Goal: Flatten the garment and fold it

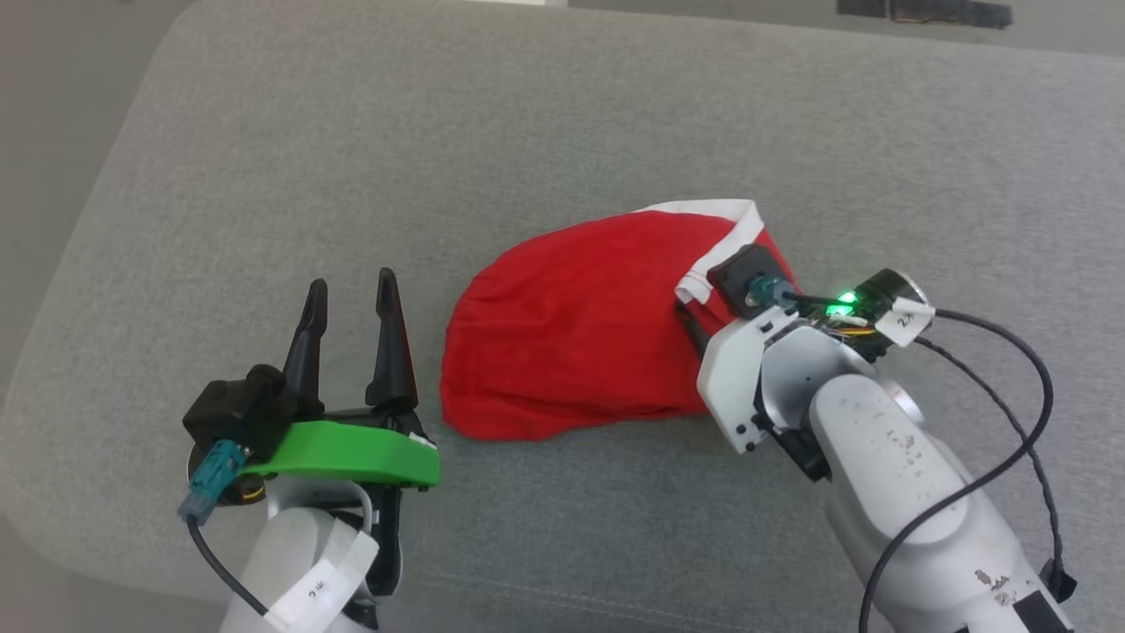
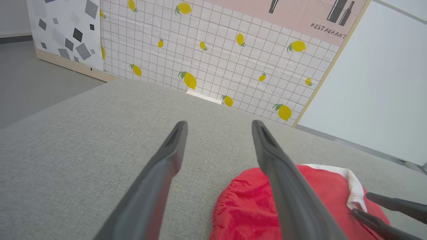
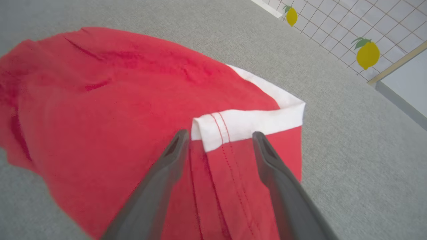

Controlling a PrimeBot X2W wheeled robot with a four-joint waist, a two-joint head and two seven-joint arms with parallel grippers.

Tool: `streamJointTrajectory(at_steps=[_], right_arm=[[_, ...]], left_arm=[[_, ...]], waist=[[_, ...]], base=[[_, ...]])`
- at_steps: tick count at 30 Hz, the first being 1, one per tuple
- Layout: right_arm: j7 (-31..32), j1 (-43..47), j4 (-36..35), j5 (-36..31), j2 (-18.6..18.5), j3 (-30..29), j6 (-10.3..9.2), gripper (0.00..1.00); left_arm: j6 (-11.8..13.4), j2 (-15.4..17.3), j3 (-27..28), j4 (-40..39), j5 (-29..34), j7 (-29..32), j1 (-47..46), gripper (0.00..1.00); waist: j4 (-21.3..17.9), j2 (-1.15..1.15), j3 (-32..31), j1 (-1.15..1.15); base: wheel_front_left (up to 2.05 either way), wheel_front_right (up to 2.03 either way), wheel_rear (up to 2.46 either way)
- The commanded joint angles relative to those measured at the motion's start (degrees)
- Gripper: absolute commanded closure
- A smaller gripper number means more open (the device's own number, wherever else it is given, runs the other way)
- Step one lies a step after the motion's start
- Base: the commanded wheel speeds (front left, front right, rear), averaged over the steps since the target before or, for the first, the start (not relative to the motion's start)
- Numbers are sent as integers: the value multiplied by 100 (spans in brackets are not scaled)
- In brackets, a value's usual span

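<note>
The garment (image 1: pixel 571 334) is a bright red piece with a white stripe, lying folded in a rounded heap on the grey cushion. My left gripper (image 1: pixel 352 283) stands open just left of it, a small gap from the red edge, with nothing between its fingers (image 2: pixel 166 160). My right gripper (image 3: pixel 219 135) is at the garment's right end, open, its fingers straddling the turned-over white stripe (image 3: pixel 247 123) and the stitched red hem. In the left wrist view the garment (image 2: pixel 247 206) lies to the lower right, with the right gripper's fingers (image 2: pixel 383 213) beside it.
The grey cushion (image 1: pixel 527 132) spreads wide behind and to the left of the garment, with its rounded front edge near my arms. A lemon-patterned grid wall (image 2: pixel 217 50) and a pale panel (image 2: pixel 383 83) stand beyond the cushion.
</note>
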Motion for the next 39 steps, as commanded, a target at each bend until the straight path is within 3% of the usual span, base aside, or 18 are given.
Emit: streamJointTrajectory(at_steps=[1, 2, 9, 15, 19, 20, 21, 27, 33, 39], right_arm=[[53, -113, 97, -51, -7, -35, -9, 70], [65, -139, 139, -49, -7, -58, -9, 100], [-255, -43, 91, 170, -7, -626, -9, 100], [-535, 483, -349, 651, -7, -1904, -9, 100], [-414, 825, -412, 572, -7, -2820, -9, 100], [-386, 889, -401, 511, -7, -3024, -9, 59], [-352, 940, -381, 445, -7, -3182, -9, 0], [-411, 1174, -347, 330, -7, -3682, -9, 0], [-1036, 1629, -825, 590, -7, -3421, -9, 0], [-1213, 2220, -1434, 941, -7, -3012, -9, 0]], left_arm=[[-85, -43, 72, 33, 53, -21, 74, 0], [-124, -57, 109, 47, 68, -21, 76, 0], [-174, -84, 216, 95, -26, -21, 131, 0], [-140, -85, 293, 75, -4, -21, 216, 0], [-182, -85, 309, 74, 48, -21, 254, 0], [-195, -85, 303, 82, 61, -21, 253, 0], [-206, -85, 292, 92, 69, -21, 250, 0], [-289, -86, 152, 206, 118, -21, 165, 0], [-351, -86, -169, 653, 189, -13, -261, 0], [-176, -59, -543, 1764, 428, 1018, -1164, 0]], waist=[[162, 0, 136, 0], [176, 0, 143, 0], [169, 0, 65, 0], [-20, 0, -136, 0], [-167, 0, -214, 0], [-206, 0, -226, 0], [-229, 0, -231, 0], [-379, 0, -267, 0], [-497, 0, -312, 0], [-705, 0, -316, 0]], base=[[0, 0, 0], [0, 0, 0], [0, 0, 0], [0, 0, 0], [0, 0, 0], [0, 0, 0], [0, 0, 0], [0, 0, 0], [0, 0, 0], [0, 0, 0]])
